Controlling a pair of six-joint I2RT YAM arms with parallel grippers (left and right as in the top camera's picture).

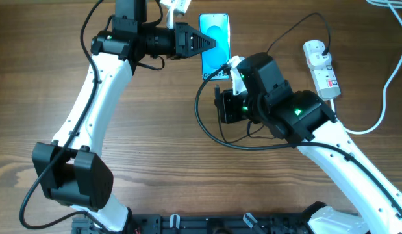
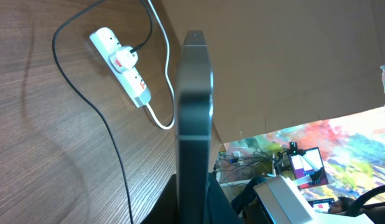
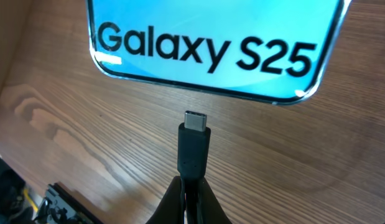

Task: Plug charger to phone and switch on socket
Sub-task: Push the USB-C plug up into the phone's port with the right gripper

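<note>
The phone (image 1: 214, 44) with its cyan screen sits at the table's far middle, held on edge by my left gripper (image 1: 202, 43), which is shut on it. In the left wrist view the phone (image 2: 193, 112) shows edge-on between the fingers. My right gripper (image 3: 192, 193) is shut on the charger plug (image 3: 194, 146), whose metal tip points at the phone's "Galaxy S25" end (image 3: 211, 50), a short gap away. The black charger cable (image 1: 220, 140) loops across the table. The white socket strip (image 1: 321, 68) lies at the right, also in the left wrist view (image 2: 120, 65).
A thick white cord (image 1: 386, 97) runs from the socket strip to the right edge. The black cable (image 2: 111, 137) crosses the wood between the strip and the phone. Both arms crowd the table's far middle.
</note>
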